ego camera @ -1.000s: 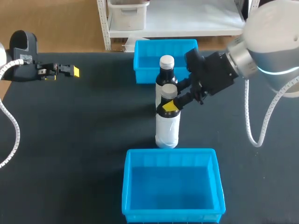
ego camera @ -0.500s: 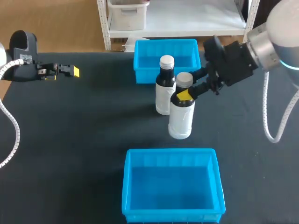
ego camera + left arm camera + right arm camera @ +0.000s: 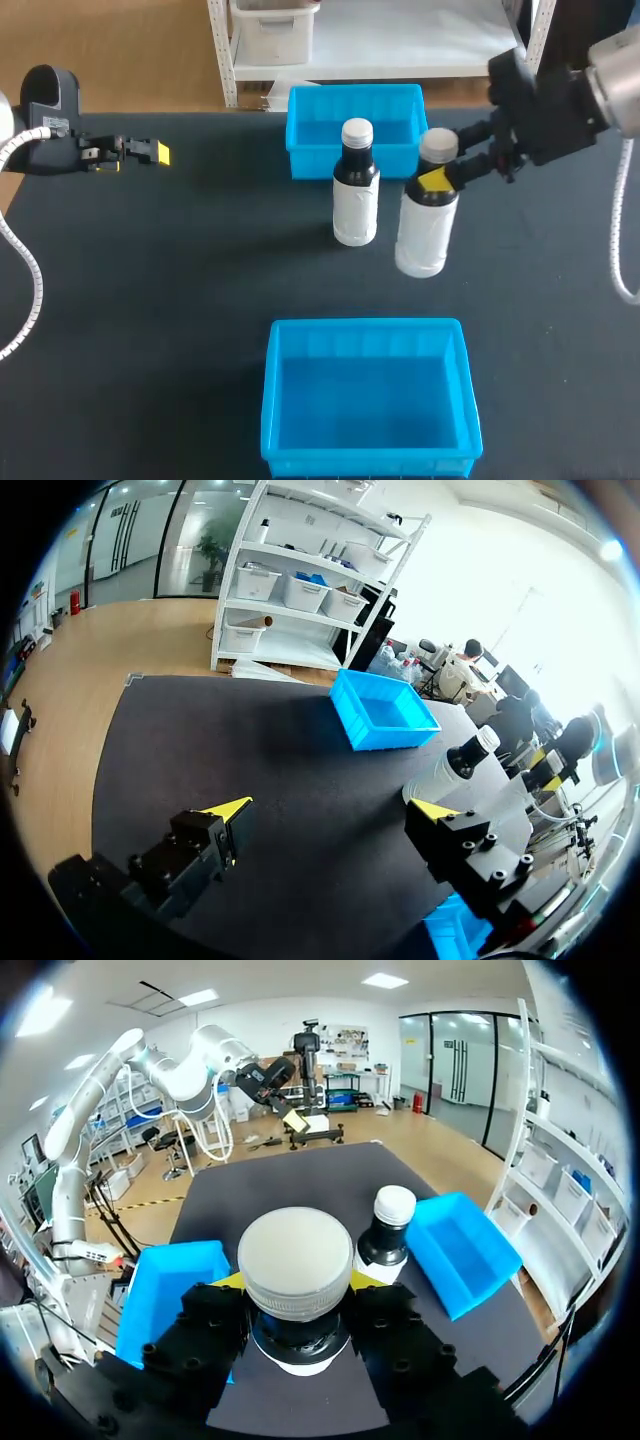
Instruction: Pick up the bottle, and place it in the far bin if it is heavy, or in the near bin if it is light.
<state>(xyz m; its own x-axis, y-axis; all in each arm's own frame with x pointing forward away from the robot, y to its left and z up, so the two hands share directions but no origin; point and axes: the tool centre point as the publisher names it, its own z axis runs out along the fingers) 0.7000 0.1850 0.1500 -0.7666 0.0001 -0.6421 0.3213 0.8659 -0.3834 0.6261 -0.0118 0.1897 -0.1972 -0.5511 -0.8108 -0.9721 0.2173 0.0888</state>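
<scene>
At the far left corner of the worktop (image 3: 150,300) our left gripper (image 3: 150,152) hangs with its fingers spread wide and nothing between them. That arm is raised and slants down, pointing in toward the middle, well apart from everything else.

Near the middle, the far bin (image 3: 310,160) sits against the far edge and the near bin (image 3: 365,325) against the near edge. A second bottle (image 3: 355,190) stands upright just in front of the far bin.

Just right of it, and not touching it, is the held bottle (image 3: 425,225), nearly upright between the two bins. We judge its base to be clear of the worktop. Our right gripper (image 3: 438,180) is closed on its neck right under the cap (image 3: 295,1260), and the right wrist view shows a finger pressing on each side.

We take the bottle to be rigid and smooth-walled, so it will not give under the squeeze but could slide. The neck is the right hold, because the wider cap makes a ledge above the fingers. Its weight cannot be read from its looks, only felt through the arm. If it is heavy, the long body may swing below the grip, which calls for slow moves.

The right arm enters from the far right corner, its fingers lying sideways and pointing toward the middle.
</scene>
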